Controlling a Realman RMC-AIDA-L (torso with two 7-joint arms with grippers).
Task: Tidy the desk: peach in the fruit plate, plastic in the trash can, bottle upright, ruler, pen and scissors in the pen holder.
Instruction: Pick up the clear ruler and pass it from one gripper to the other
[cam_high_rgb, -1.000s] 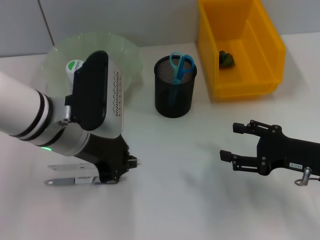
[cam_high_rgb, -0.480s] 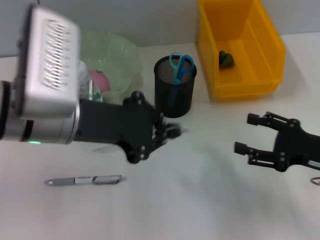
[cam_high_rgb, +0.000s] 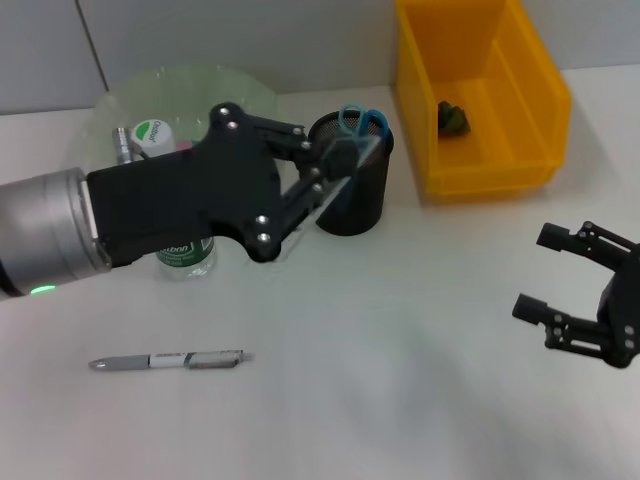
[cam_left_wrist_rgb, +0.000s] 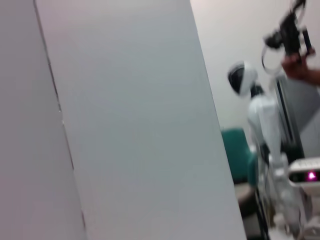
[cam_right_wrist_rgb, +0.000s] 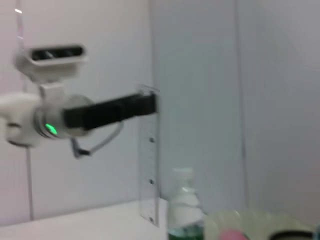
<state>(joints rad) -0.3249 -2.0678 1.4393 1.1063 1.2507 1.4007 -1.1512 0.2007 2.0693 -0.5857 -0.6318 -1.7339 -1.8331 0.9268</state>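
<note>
Left hand (cam_high_rgb: 335, 160) pinches one clear ruler (cam_high_rgb: 325, 195) at the pen holder (cam_high_rgb: 349, 186); my right hand (cam_high_rgb: 580, 290) hovers open. One pen (cam_high_rgb: 168, 361) lies on the white desk (cam_high_rgb: 400, 380). Farther: one upright bottle (cam_high_rgb: 185, 258), one fruit plate (cam_high_rgb: 190, 85), one trash can (cam_high_rgb: 480, 100).

Camera arrangement: one overhead head view, two wrist views facing sideways.

The head camera looks forward and down on the desk (cam_high_rgb: 400, 380), covering both arms. The left wrist camera faces away from the desk toward a grey wall panel (cam_left_wrist_rgb: 130, 120) and the room beyond (no desk items visible). The right wrist camera looks level across the desk, sharing with the head view the left claw (cam_right_wrist_rgb: 145, 105), the clear ruler (cam_right_wrist_rgb: 149, 175), the bottle (cam_right_wrist_rgb: 184, 210) and the fruit plate (cam_right_wrist_rgb: 250, 222).
</note>
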